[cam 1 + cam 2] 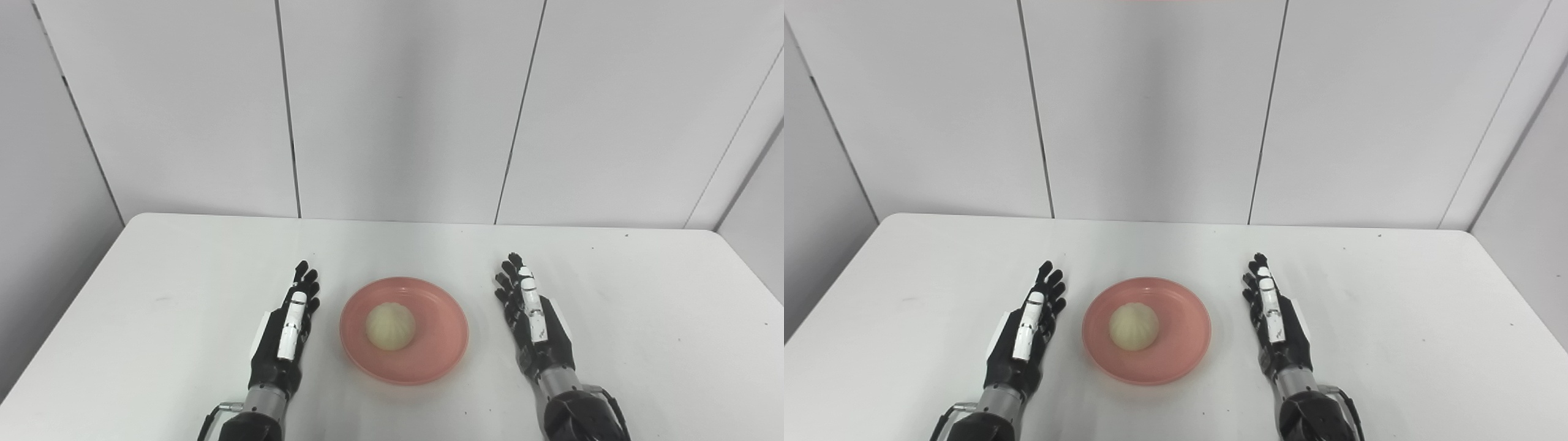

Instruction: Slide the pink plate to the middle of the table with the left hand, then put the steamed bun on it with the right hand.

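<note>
Near edge: both forearms enter from the bottom, one on each side. Left hand (285, 334) lies flat over the white desk (153, 294), fingers stretched forward and apart, holding nothing — it sits just beside the left rim of the pink plate (436, 343), not touching it. Right hand (531, 315) mirrors it on the other side, fingers extended and spread, empty, a little further from the plate's right rim. Plate sits between the two hands, roughly mid-desk across and toward the near half. Steamed bun (391, 326) rests on the plate, slightly left of its centre, pleated top up. Beyond — bare desk surface, then a pale panelled wall (398, 110) with dark vertical seams.
</note>
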`<state>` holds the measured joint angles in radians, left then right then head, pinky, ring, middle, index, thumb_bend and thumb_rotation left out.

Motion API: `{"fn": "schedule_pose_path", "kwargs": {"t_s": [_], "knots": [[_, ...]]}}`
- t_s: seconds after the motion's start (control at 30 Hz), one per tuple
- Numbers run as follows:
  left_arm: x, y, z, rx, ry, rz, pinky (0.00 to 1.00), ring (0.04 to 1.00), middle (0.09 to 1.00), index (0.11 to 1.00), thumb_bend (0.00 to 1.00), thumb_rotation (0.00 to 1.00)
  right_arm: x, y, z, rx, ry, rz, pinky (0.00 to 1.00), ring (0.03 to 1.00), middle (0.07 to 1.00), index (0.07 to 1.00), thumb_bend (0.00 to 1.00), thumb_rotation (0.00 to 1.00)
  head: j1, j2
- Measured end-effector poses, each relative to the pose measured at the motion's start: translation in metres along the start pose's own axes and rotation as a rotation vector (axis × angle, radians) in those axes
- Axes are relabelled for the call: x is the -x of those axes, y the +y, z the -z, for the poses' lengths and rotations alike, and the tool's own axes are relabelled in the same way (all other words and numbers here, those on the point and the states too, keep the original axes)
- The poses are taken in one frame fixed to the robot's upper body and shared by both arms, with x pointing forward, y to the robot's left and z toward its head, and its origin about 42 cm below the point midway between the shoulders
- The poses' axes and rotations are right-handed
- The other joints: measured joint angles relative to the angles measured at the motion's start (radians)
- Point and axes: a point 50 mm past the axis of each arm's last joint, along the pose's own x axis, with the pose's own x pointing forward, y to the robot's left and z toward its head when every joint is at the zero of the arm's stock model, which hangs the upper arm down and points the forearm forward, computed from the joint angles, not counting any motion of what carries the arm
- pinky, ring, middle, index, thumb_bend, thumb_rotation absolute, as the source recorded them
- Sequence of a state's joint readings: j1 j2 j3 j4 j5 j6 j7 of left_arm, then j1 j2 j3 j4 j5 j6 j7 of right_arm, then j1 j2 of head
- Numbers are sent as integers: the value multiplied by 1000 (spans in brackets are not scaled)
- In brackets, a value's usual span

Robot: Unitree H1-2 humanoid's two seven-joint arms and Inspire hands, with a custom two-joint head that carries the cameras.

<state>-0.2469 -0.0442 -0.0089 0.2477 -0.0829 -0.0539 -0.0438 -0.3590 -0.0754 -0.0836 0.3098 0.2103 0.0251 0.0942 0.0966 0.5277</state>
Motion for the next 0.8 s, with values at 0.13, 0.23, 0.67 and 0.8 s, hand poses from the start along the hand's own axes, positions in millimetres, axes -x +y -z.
{"fn": "schedule_pose_path", "kwargs": {"t_s": [0.13,0.23,0.67,0.8], "knots": [[-2,0,0,-2,2,5,1000,1000,1000,1000,371,1000,0,1,1,13,0,-1,1000,1000,1000,1000,203,1000,0,-3],[-2,1,0,-2,2,7,1000,1000,1000,1000,360,1000,-1,2,2,21,1,0,1000,1000,1000,1000,203,1000,2,-2],[-4,0,0,-3,2,11,1000,1000,1000,1000,364,1000,0,4,2,36,1,11,1000,1000,1000,1000,199,1000,5,-9],[-4,0,0,-5,2,11,1000,1000,1000,1000,363,1000,0,4,2,36,2,9,1000,1000,1000,1000,206,1000,6,-9]]}}
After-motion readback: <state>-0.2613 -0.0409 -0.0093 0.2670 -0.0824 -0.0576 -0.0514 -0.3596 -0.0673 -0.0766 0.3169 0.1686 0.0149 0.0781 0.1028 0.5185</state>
